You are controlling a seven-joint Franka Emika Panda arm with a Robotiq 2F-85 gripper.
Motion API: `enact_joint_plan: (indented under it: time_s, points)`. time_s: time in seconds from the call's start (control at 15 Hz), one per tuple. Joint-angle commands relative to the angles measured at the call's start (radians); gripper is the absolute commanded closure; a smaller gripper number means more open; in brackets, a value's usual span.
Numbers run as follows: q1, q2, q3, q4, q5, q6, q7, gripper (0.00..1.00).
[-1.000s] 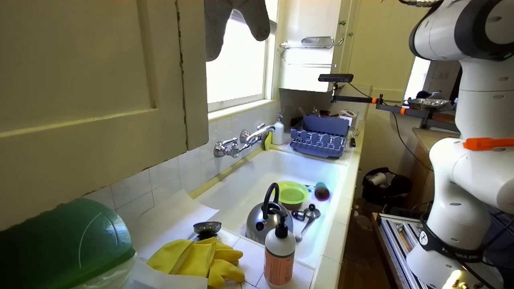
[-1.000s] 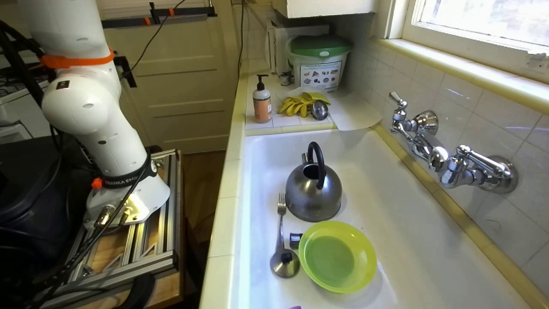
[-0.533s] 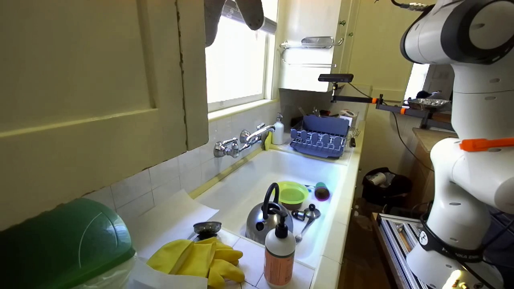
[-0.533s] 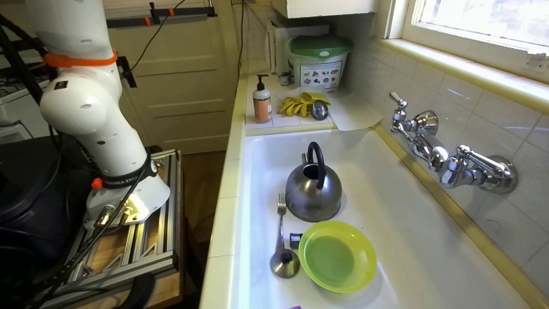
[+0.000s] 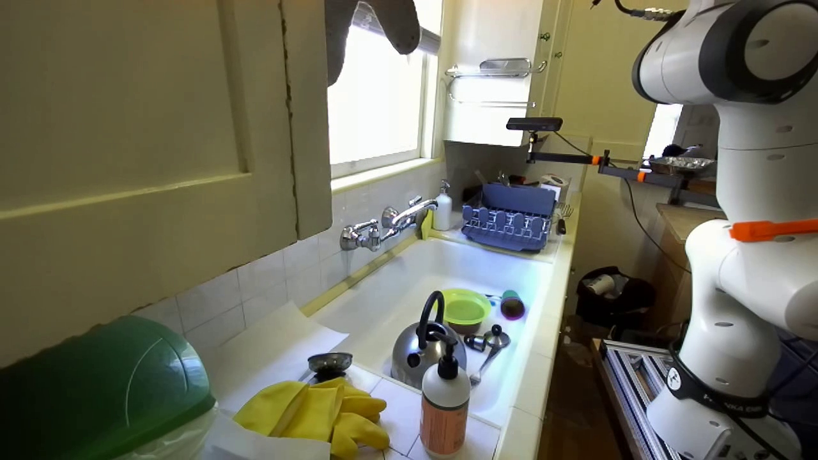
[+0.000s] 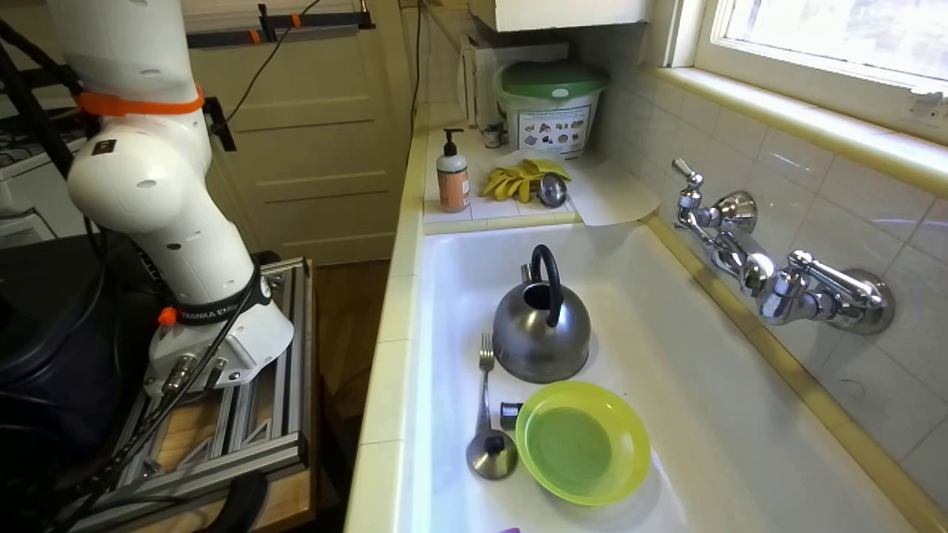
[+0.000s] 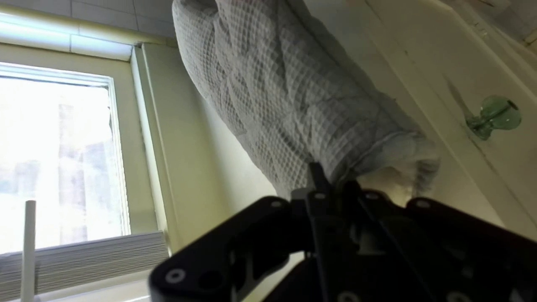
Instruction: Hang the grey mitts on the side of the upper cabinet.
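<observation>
The grey mitts (image 7: 289,92) are quilted grey fabric and fill the upper middle of the wrist view. My gripper (image 7: 334,175) is shut on the cuff edge, beside the cuff's opening. In an exterior view the mitts (image 5: 395,24) hang lobes down at the top edge, beside the upper cabinet's edge; their top is out of view. The cream upper cabinet (image 5: 128,115) fills that view's upper left. In the wrist view the cabinet (image 7: 436,63) lies behind and right of the mitts; contact with its side cannot be told. The gripper is outside both exterior views.
A green glass knob (image 7: 501,112) sticks out from the cabinet. A window (image 7: 58,159) with a blind (image 7: 96,260) is beside it. Below are a sink (image 5: 358,287) with a kettle (image 6: 542,333), a faucet (image 5: 399,223), yellow gloves (image 5: 313,409) and a soap bottle (image 5: 445,409).
In an exterior view the mitts rose and shifted slightly left, then sank a little. The arm's upper part has moved toward the sink. The counter and sink things have not moved.
</observation>
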Motion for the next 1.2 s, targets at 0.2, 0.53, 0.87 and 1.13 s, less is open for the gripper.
enact_joint_plan:
  time_s: [0.2, 0.53, 0.87, 1.13]
  points:
    - [-0.05, 0.006, 0.035, 0.0, 0.108, 0.039, 0.121, 0.98]
    - [-0.084, 0.009, 0.034, 0.0, 0.147, 0.038, 0.197, 0.98]
    - [-0.112, 0.015, 0.05, 0.0, 0.217, 0.033, 0.241, 0.98]
    - [-0.128, 0.03, 0.069, 0.004, 0.276, 0.023, 0.3, 0.98]
